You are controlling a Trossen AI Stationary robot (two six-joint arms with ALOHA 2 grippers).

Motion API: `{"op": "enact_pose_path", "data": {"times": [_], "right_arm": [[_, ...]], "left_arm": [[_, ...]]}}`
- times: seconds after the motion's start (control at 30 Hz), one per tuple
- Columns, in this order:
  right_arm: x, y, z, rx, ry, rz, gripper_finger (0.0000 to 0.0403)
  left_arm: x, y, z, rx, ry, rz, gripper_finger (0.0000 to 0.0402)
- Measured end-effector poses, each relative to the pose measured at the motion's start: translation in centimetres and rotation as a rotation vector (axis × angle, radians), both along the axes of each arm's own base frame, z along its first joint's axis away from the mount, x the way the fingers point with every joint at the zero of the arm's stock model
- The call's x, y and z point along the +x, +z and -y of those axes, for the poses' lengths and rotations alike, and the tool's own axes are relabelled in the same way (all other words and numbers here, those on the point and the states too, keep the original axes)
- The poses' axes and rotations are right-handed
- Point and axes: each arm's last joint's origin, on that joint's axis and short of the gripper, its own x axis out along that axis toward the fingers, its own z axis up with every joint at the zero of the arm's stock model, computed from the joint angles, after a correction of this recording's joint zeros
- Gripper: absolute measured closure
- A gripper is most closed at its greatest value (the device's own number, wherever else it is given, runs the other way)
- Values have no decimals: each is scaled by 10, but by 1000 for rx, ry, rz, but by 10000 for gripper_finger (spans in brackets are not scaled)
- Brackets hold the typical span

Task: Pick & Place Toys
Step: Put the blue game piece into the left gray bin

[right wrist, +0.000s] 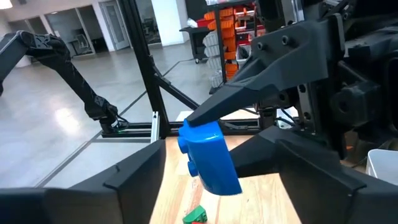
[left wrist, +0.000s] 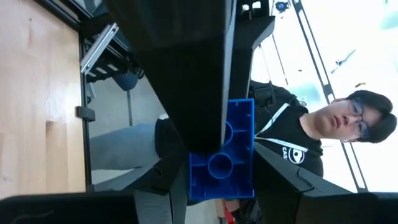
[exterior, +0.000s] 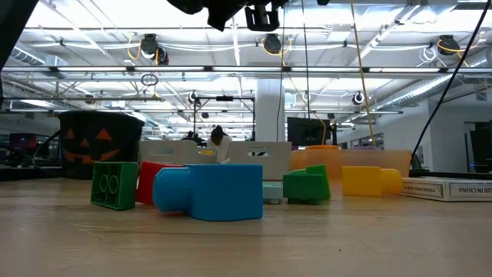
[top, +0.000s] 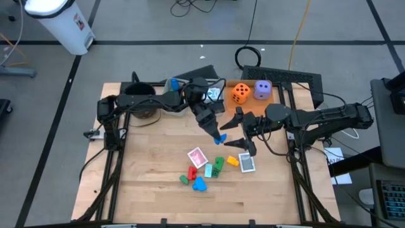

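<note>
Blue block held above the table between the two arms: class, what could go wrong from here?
1. The left gripper pinches the blue block by one end only; it could slip and drop.
2. The right gripper is close, jaws apart around the block; a mistimed handover may knock it onto the toy pile below.

- The floor (top: 158, 25) was grey, crossed by dark lines.
- A white bin (top: 62, 22) stood far left.
- Ceiling trusses (exterior: 323, 46) ran overhead — bright lights among them.

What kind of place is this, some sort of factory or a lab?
Probably a robotics lab in a large open industrial hall: exposed ceiling trusses, a polished concrete floor, and a wooden table strewn with toy blocks.
</note>
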Motion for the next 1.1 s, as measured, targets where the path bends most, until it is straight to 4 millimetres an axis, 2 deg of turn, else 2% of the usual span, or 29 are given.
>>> {"op": "enact_pose_path", "data": {"times": [0.5, 0.9, 1.1], "right_arm": [[0, 0, -1, -10, 21, 3, 215], [0, 0, -1, -61, 36, 18, 357], [0, 0, -1, -61, 33, 18, 365]], "left_arm": [[0, 2, -2, 5, 15, 19, 259], [0, 2, -2, 2, 5, 17, 259], [0, 2, -2, 6, 5, 23, 259]]}}
